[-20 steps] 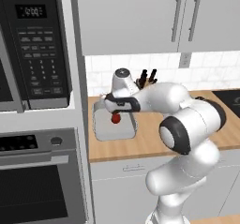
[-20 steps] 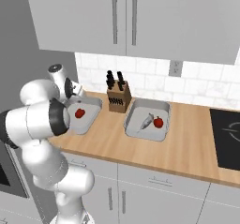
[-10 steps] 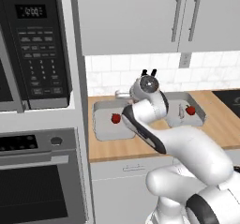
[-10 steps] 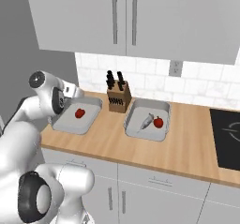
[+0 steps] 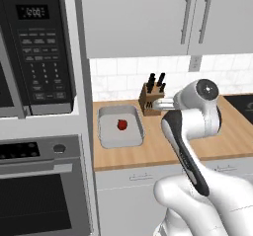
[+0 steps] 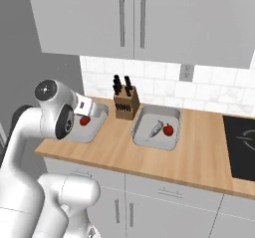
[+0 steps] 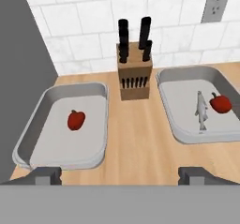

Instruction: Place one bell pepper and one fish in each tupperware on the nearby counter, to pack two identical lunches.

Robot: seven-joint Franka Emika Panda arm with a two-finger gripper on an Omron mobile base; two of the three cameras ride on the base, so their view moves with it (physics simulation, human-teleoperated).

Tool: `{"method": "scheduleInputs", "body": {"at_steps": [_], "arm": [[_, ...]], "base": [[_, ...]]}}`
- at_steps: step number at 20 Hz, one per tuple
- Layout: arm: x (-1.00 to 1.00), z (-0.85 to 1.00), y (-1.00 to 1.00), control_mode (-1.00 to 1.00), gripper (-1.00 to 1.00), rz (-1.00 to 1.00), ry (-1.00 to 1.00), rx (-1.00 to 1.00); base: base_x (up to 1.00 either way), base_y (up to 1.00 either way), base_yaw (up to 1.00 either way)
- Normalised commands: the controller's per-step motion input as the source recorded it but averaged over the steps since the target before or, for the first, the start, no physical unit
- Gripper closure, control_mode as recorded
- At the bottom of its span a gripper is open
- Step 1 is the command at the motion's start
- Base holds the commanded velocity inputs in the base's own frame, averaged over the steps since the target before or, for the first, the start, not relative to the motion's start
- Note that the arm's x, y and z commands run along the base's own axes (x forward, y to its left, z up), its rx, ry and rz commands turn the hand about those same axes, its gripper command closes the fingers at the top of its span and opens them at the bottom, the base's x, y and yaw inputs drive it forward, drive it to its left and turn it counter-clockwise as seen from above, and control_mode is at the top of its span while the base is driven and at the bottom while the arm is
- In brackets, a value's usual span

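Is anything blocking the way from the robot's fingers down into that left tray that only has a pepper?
Nothing visible does. The left tupperware lies open, holding only one bell pepper. The gripper is apart from it, over bare counter; the knife block stands off beside it.

kitchen | microwave (image 5: 37,52), oven (image 5: 42,190), knife block (image 7: 134,70), tiled backsplash (image 7: 89,26)

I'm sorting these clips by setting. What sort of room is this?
A rendered home kitchen, most likely: a built-in microwave above an oven, a knife block against white wall tiles, and a black cooktop set in the wooden counter.
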Motion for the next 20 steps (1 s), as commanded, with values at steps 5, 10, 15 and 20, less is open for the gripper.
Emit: {"method": "scheduleInputs", "body": {"at_steps": [5, 10, 15, 20], "arm": [[0.0, 0.0, 0.0, 1.0, -1.0, 0.0, 0.0, 0.0], [0.0, 0.0, 0.0, 1.0, -1.0, 0.0, 0.0, 0.0], [0.0, 0.0, 0.0, 1.0, -1.0, 0.0, 0.0, 0.0], [0.0, 0.0, 0.0, 1.0, -1.0, 0.0, 0.0, 0.0]], "base": [[-1.0, -0.12, 0.1], [-0.91, 0.05, 0.64], [-0.55, 0.08, 0.79], [-0.42, 0.26, 0.81]]}}
